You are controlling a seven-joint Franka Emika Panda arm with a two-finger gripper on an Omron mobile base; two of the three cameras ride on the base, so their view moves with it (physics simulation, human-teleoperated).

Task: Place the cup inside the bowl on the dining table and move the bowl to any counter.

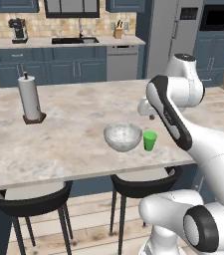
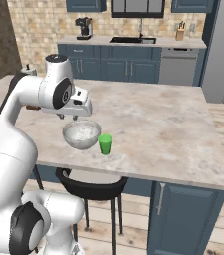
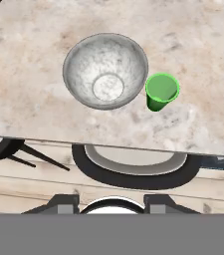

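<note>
The glassy speckled bowl (image 1: 122, 136) (image 2: 81, 134) (image 3: 106, 69) stands empty near the front edge of the dining table (image 1: 68, 144) (image 2: 158, 129) (image 3: 24, 99). The small green cup (image 1: 150, 140) (image 2: 105, 144) (image 3: 162, 91) stands upright just to the bowl's right, beside it and not inside. My gripper (image 2: 68, 118) (image 3: 112, 203) hangs high, short of the bowl and out before the table's front edge and clear of both things. Its fingertips (image 3: 63, 201) stand apart with nothing between them.
A paper towel roll (image 1: 30, 98) stands on the table's left part. Black stools (image 1: 143, 182) (image 2: 91, 182) (image 3: 133, 167) sit under the front edge. The counter (image 1: 39, 43) (image 2: 133, 44) over blue cabinets runs along the back wall with a coffee machine (image 1: 18, 30), sink and knife block.
</note>
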